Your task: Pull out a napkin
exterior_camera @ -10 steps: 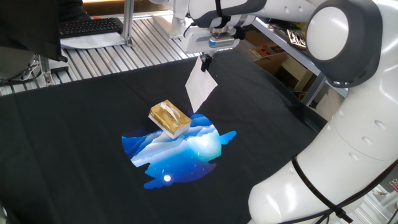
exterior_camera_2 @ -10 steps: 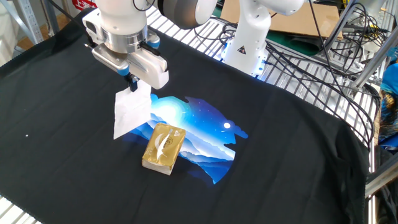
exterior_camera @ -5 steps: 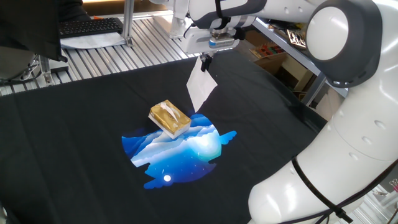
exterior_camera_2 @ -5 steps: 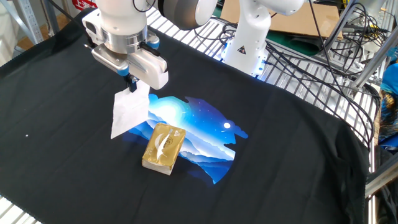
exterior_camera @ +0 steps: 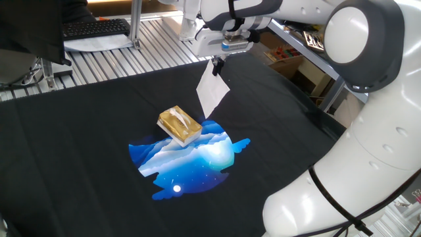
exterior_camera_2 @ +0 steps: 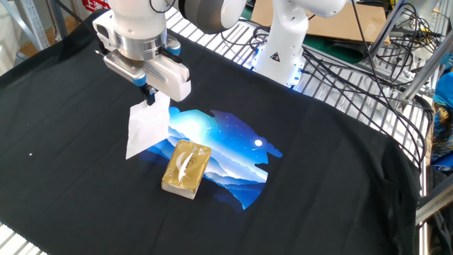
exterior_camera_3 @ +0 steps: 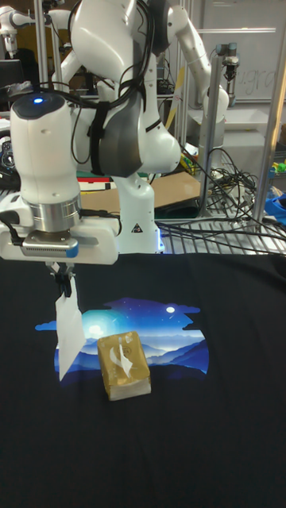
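Observation:
A white napkin (exterior_camera: 212, 96) hangs limp in the air from my gripper (exterior_camera: 218, 66), which is shut on its top corner. The sheet also shows in the other fixed view as the napkin (exterior_camera_2: 146, 125) under the gripper (exterior_camera_2: 150, 96), and in the tall view as the napkin (exterior_camera_3: 68, 335) below the gripper (exterior_camera_3: 65, 290). Its lower end dangles just above the black cloth, clear of the pack. The golden tissue pack (exterior_camera: 179, 125) lies flat on the blue print, below and beside the napkin; it is seen too as the pack (exterior_camera_2: 187, 167) and the pack (exterior_camera_3: 123, 365).
A black cloth (exterior_camera: 79, 145) with a blue landscape print (exterior_camera: 197, 158) covers the table. A keyboard (exterior_camera: 95, 27) sits on the slatted surface behind. Cables (exterior_camera_2: 368, 64) and my own base (exterior_camera_2: 283, 42) stand at the far edge.
The hanging napkin has swung slightly; the gripper and the pack have stayed in place.

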You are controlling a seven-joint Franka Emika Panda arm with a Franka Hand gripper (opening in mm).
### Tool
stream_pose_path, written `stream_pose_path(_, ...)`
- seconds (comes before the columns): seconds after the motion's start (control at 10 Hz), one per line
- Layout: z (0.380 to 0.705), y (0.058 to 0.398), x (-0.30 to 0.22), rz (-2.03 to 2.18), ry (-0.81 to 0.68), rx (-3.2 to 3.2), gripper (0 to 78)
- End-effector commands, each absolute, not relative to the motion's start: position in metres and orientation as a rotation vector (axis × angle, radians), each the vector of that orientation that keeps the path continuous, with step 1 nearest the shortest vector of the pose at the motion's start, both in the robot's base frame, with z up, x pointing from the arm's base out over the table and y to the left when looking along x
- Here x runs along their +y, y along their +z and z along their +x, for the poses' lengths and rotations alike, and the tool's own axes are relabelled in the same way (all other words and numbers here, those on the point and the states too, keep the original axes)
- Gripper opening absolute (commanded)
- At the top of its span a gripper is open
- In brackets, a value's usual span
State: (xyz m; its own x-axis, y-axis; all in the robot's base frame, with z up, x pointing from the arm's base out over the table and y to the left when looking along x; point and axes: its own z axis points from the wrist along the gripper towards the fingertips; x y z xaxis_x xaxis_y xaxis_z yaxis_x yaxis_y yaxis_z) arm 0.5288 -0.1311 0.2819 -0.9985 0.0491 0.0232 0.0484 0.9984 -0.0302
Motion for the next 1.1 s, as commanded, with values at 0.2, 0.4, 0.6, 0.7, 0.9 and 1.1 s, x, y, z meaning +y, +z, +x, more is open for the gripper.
stream_pose_path(0.2,0.5298,0.2826,-0.1317,-0.083,0.041,-3.13,1.5)
stream_pose_path(0.4,0.5298,0.2826,-0.1317,-0.084,0.041,-3.132,1.5)
stream_pose_path(0.6,0.5299,0.2825,-0.1318,-0.08,0.043,-3.134,1.5)
stream_pose_path(0.7,0.5299,0.2825,-0.1318,-0.075,0.045,-3.134,1.5)
stream_pose_path(0.9,0.5299,0.2825,-0.1318,-0.072,0.048,-3.137,1.5)
stream_pose_path(1.1,0.53,0.2825,-0.1318,-0.075,0.055,-3.142,1.5)
